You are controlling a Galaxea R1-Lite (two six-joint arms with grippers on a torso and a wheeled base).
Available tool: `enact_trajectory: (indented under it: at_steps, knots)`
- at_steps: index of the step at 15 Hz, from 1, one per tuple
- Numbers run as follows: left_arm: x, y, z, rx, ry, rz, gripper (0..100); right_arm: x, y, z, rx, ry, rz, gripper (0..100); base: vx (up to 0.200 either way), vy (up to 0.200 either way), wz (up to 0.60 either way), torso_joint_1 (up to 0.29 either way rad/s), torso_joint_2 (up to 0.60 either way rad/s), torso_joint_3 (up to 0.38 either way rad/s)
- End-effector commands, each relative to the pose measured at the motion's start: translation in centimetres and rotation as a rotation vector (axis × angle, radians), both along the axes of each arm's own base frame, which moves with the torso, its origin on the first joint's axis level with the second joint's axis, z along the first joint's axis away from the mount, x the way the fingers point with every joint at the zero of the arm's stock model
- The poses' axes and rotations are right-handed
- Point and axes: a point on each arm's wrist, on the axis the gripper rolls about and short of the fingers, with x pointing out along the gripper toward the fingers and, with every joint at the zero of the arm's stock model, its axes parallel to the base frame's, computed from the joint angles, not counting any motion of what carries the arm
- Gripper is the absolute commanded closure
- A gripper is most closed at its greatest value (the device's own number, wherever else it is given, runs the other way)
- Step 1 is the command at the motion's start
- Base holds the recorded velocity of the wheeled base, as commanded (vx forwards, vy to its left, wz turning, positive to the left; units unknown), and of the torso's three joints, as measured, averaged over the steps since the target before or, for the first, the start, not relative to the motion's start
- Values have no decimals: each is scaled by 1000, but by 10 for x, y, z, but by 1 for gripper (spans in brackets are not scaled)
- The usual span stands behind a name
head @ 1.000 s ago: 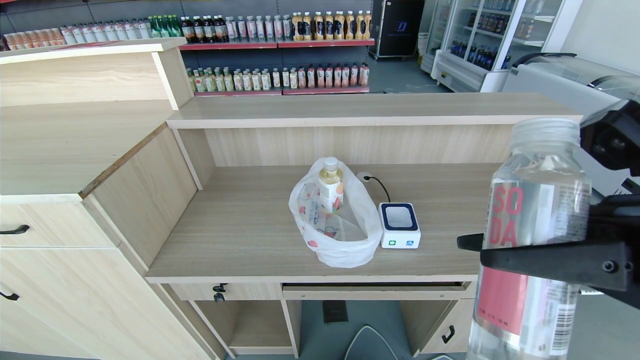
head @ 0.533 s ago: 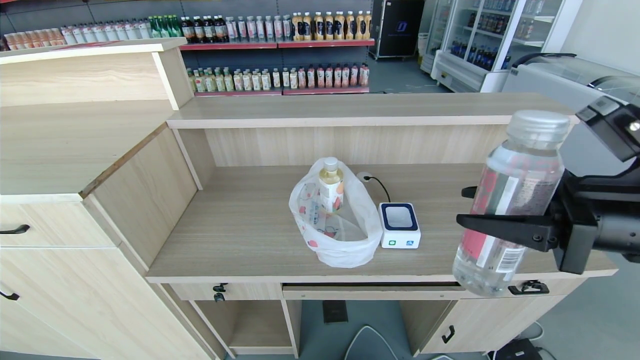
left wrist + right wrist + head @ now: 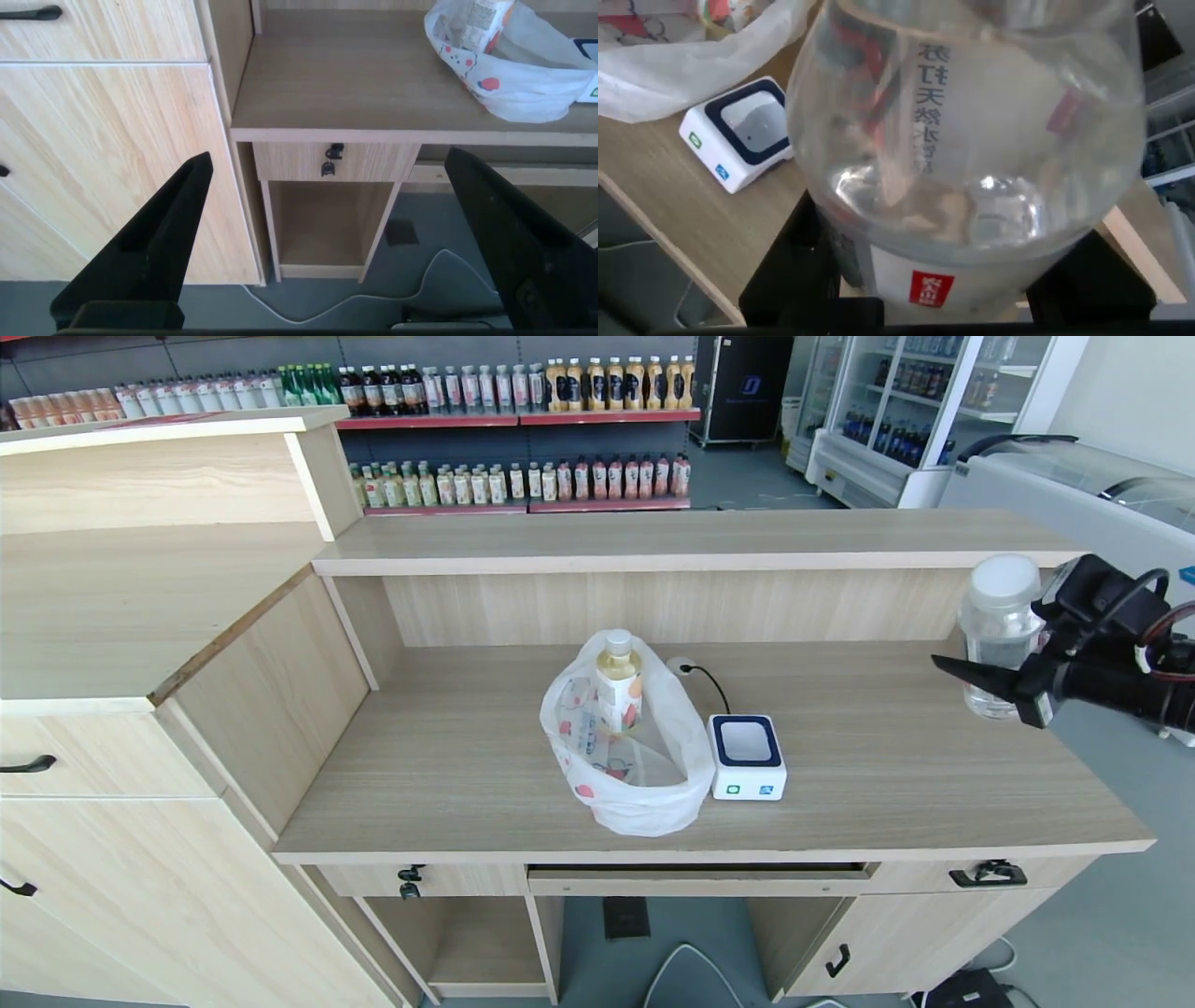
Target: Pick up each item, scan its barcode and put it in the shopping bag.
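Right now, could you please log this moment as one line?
right gripper: shut on clear plastic soda bottle; left gripper: open, empty; white plastic shopping bag: holds yellow drink bottle; white square scanner: beside bag

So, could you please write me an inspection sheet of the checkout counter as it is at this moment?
Surface: wooden counter, flat, nothing spilled.
Job's things: white shopping bag stands open at mid-counter with a drink bottle upright in it; scanner lies close beside the bag, on its right; clear soda bottle is held cap up near the counter's right end, off the surface.
Clutter: nothing seen.
Grippers: right gripper shut on the soda bottle; left gripper open, holding nothing, low in front of the counter.
Cables: black cable runs from the scanner back to a hole in the counter.
Surroundings: shelves of bottles, fridges behind.
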Motion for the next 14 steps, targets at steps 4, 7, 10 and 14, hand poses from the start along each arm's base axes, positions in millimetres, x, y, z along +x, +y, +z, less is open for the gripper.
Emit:
enact_trajectory:
  at_steps: [4, 7, 10, 14]
  knots:
    - [0, 0, 0, 0, 1, 1, 0, 38, -2, -25, -49, -83, 20, 100, 0, 0, 450, 3, 4, 4]
    - [0, 0, 0, 0, 1, 1, 0, 55, -2, -45, -64, -106, 197, 100, 0, 0, 0, 0, 0, 0]
    - [0, 0, 0, 0, 1, 1, 0, 72, -6, -64, -113, -144, 313, 100, 0, 0, 0, 0, 0, 0]
    - [0, 0, 0, 0, 1, 1, 0, 93, -8, -90, -137, -207, 376, 100, 0, 0, 0, 0, 0, 0]
